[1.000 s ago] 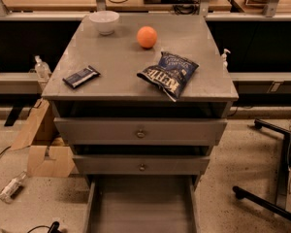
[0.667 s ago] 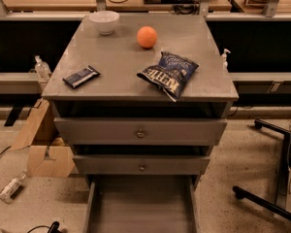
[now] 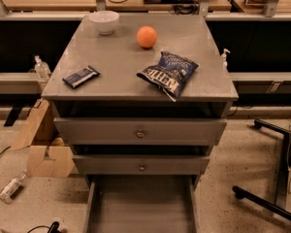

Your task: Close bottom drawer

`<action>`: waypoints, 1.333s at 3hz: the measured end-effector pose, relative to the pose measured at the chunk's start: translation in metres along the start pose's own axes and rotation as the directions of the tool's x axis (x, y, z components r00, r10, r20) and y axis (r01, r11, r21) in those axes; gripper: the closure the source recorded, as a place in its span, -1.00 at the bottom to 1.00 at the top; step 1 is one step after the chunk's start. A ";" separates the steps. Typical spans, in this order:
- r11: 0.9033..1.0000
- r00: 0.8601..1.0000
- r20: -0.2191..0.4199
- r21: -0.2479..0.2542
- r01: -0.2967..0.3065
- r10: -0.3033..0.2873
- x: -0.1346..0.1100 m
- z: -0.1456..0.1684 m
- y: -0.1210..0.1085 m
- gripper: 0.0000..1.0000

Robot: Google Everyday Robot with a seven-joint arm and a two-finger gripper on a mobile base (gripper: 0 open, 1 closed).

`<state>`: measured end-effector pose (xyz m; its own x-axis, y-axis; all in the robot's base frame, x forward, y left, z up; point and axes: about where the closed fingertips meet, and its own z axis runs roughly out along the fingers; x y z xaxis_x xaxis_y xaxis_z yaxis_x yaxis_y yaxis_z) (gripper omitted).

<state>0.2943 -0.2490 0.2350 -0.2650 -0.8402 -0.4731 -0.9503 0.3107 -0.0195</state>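
Note:
The grey cabinet stands in the middle of the camera view with three drawers. The bottom drawer is pulled far out toward me; I see its long flat tray and side walls, while its front panel and knob are cut off by the lower frame edge. The top drawer front and the middle drawer front sit above it, each slightly open with a round knob. The gripper is not in view.
On the cabinet top lie a white bowl, an orange, a blue chip bag and a dark snack bar. Cardboard and a bottle lie on the floor at left. Chair legs stand at right.

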 end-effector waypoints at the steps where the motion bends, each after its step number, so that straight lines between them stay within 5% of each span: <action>1: 0.999 0.999 -0.028 0.032 0.017 -0.017 -0.010 -0.038 0.003 -0.46; 2: 0.999 1.000 -0.012 0.033 0.029 -0.029 -0.011 -0.041 0.016 -0.02; 4: 0.994 0.988 0.110 0.039 0.100 -0.104 0.000 0.043 0.026 0.90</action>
<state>0.2766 -0.2221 0.1965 -0.1451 -0.8138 -0.5628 -0.9650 0.2421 -0.1012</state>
